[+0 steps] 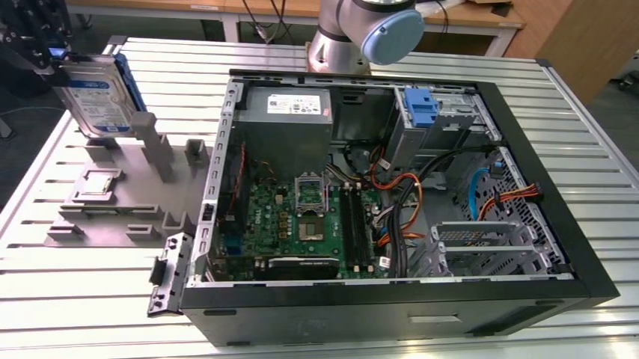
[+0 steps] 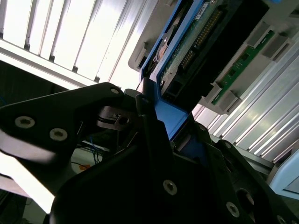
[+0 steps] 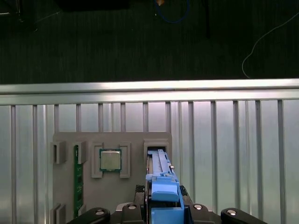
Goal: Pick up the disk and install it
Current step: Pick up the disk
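an open case [image 1: 399, 303] lies on the slatted table [image 1: 90, 284], with a grey power supply [image 1: 289, 108] and an upright blue latch [image 1: 420, 105] inside. to the exterior view's left of it sits a grey fixture [image 1: 110, 224]; in the first wrist view it carries a chip [image 3: 110, 160] and a green memory stick [image 3: 77, 179]. the gripper [image 1: 58, 58] is clamped on the disk [image 1: 95, 101], holding it upright over the fixture, well apart from the case. the gripper's upper part is cut off at the frame edge. whether the disk's lower edge is clear of its slot [image 3: 156, 150] is hard to tell.

Hand [image 1: 50, 54] partly off-frame above disk [image 1: 95, 97].
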Controlling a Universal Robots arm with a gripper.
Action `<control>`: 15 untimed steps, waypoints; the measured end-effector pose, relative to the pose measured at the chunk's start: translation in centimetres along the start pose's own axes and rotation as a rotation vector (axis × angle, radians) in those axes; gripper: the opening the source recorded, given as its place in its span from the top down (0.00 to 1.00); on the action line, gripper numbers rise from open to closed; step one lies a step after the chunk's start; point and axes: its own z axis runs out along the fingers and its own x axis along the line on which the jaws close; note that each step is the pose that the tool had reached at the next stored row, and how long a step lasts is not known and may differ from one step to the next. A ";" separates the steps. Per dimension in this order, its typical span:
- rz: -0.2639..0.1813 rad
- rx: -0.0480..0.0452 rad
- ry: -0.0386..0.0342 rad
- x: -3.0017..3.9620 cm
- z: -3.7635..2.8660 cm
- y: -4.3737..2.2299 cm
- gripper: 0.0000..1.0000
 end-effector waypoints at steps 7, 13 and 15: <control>0.000 0.0001 0.0000 0.00 -0.15 0.00 0.63; 0.000 0.0002 -0.0001 0.00 -0.33 0.00 0.63; 0.000 0.0001 -0.0001 0.00 -0.40 0.00 0.63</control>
